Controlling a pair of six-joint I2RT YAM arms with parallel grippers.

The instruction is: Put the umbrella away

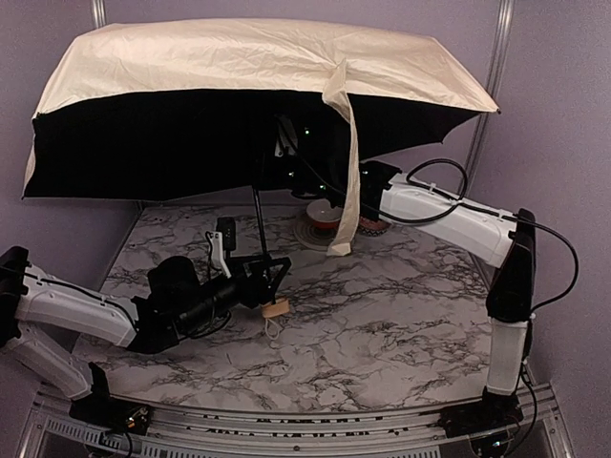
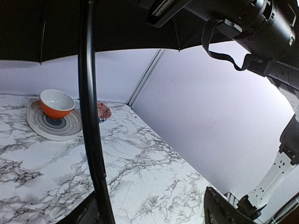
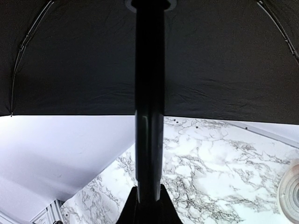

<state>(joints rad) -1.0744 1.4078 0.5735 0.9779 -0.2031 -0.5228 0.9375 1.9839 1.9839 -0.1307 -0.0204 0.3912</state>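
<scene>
The umbrella [image 1: 239, 57] stands open over the table, cream on top and black underneath. Its thin dark shaft [image 1: 258, 224] runs down to the tan wooden handle [image 1: 276, 308] near the tabletop. My left gripper [image 1: 267, 272] is open around the lower shaft just above the handle. In the left wrist view the shaft [image 2: 91, 116] lies against the left finger, and the gripper [image 2: 152, 212] gapes wide. My right gripper [image 1: 286, 151] reaches under the canopy. In the right wrist view it [image 3: 149, 205] is shut on the upper shaft [image 3: 149, 107].
A red-and-white bowl [image 2: 56, 103] sits on a grey plate [image 2: 51, 128] at the back of the table, with a small patterned dish [image 2: 103, 111] beside it. The umbrella's cream closing strap [image 1: 346, 181] hangs down in front of them. Purple walls enclose the marble table [image 1: 382, 315].
</scene>
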